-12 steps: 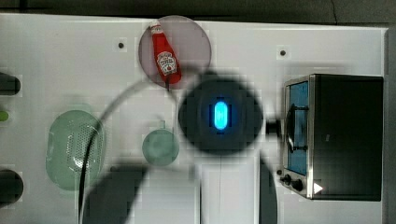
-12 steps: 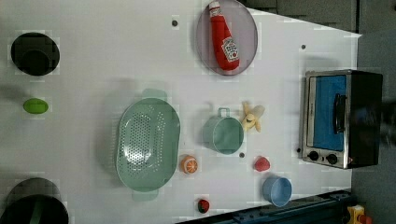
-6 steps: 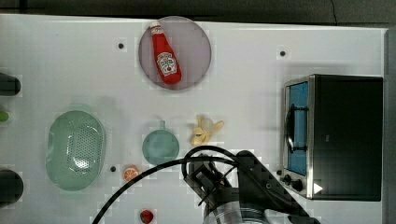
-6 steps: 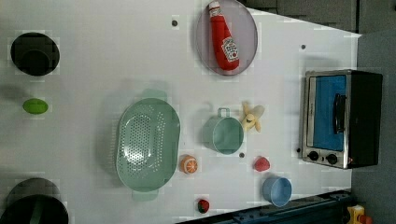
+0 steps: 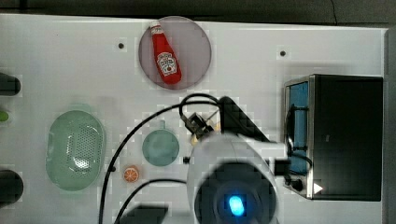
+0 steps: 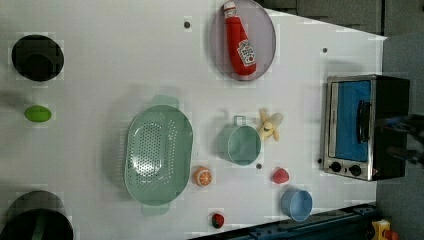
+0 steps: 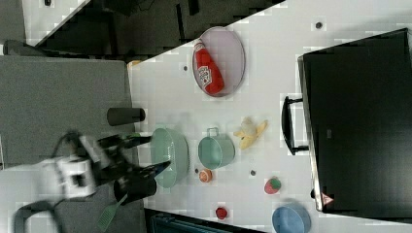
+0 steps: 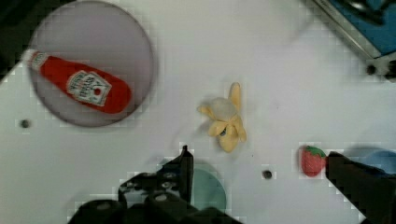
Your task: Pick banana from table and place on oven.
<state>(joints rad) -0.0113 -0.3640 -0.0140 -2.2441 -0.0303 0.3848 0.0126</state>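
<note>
One banana (image 6: 270,126) on table (image 6: 100,60), touching nothing; teal cup (image 6: 240,144) just beside; claw (image 8: 261,172) fingers apart, empty.

This looks like a robot lab made up as a play kitchen. A big white table (image 6: 100,30) with small dark screw holes holds toy food: a banana (image 6: 270,126), an orange slice (image 6: 202,176) and a strawberry (image 6: 280,175). A toaster oven (image 6: 365,127) stands on it, and a robot arm (image 5: 233,182) with black cables hangs above.
</note>
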